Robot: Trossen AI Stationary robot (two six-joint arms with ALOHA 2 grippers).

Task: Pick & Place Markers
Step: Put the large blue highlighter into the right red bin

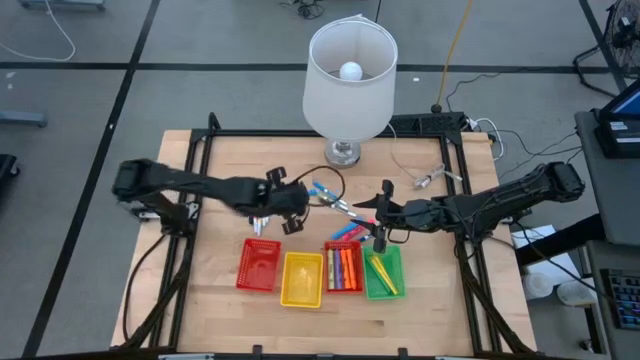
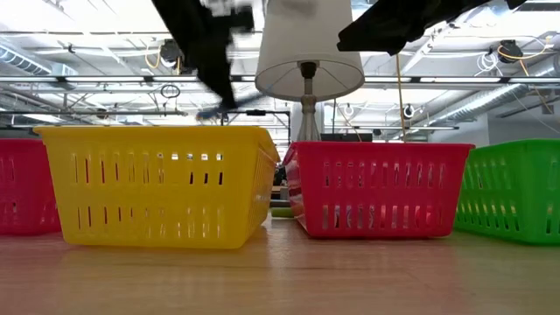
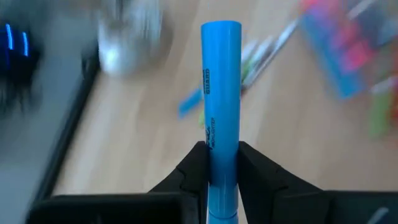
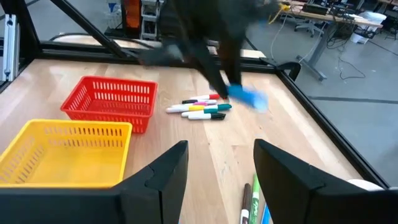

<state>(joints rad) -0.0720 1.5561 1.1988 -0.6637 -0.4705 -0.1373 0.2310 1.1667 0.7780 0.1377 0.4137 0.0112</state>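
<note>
Left gripper [image 3: 222, 163] is clamped on a blue highlighter [image 3: 221, 93] sticking straight out between its jaws, so pickup's done; next is probably handing it to the right gripper. Right gripper [image 4: 221, 163] waits, jaws apart, empty.

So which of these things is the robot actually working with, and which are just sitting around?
In the job: blue marker held in left gripper; loose markers; trays; right gripper, open.
Just lying about: lamp; cable.

Two dark, jointed arms trail black cables and end in black, angular two-fingered tips.
</note>
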